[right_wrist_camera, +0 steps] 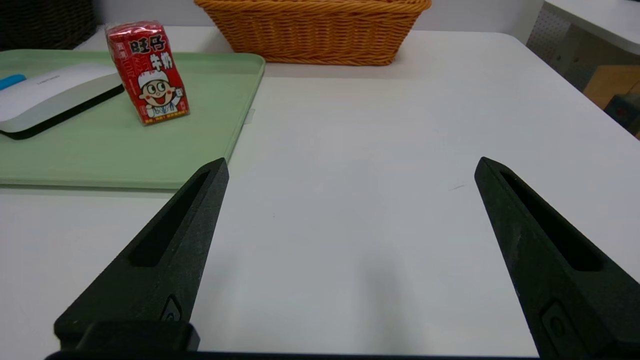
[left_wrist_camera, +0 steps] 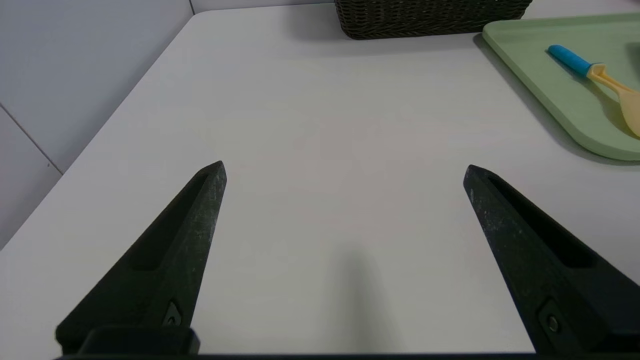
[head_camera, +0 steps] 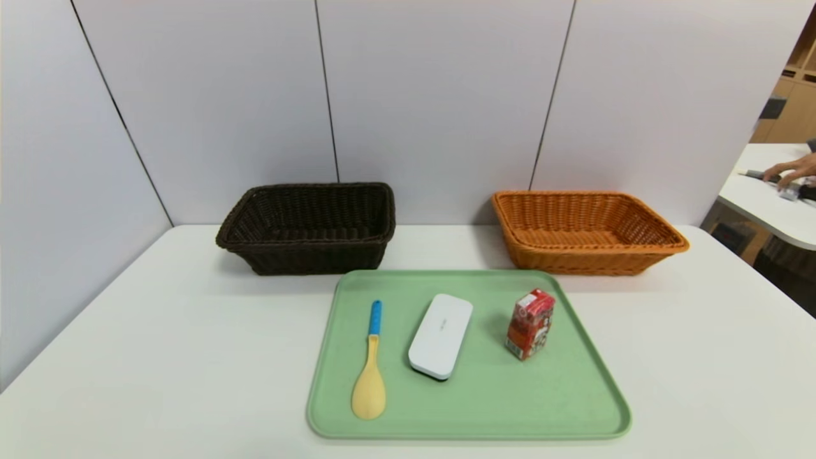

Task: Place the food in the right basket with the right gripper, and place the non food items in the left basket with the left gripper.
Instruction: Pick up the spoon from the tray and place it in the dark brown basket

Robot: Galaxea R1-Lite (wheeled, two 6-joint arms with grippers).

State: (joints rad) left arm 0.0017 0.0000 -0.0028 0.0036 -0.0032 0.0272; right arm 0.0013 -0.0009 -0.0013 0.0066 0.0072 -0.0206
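There it stood, the red drink carton [head_camera: 530, 324], upright on the right side of the green tray [head_camera: 472, 408], the only food in play and not yet in its basket! Beside it, mid-tray, lay the white oblong case [head_camera: 441, 336], and on the left the rice spoon [head_camera: 368, 389], blue handle pointing toward the back. Three items, all on the tray, none delivered: by the look of it, the whole job was still to be done. Behind the tray waited the two goals, the dark brown basket [head_camera: 312, 258] on the left for spoon and case, the orange-tan basket [head_camera: 590, 261] on the right for the carton, neither with anything showing inside. Out over the white table [head_camera: 159, 357], the left gripper [left_wrist_camera: 345, 170] hung to the left of the tray, jaws spread wide, nothing between them. The right gripper [right_wrist_camera: 354, 162] matched it on the other flank, wide open and empty-handed. The opening move, surely, belonged to either arm: right for the carton, left for the spoon or case.
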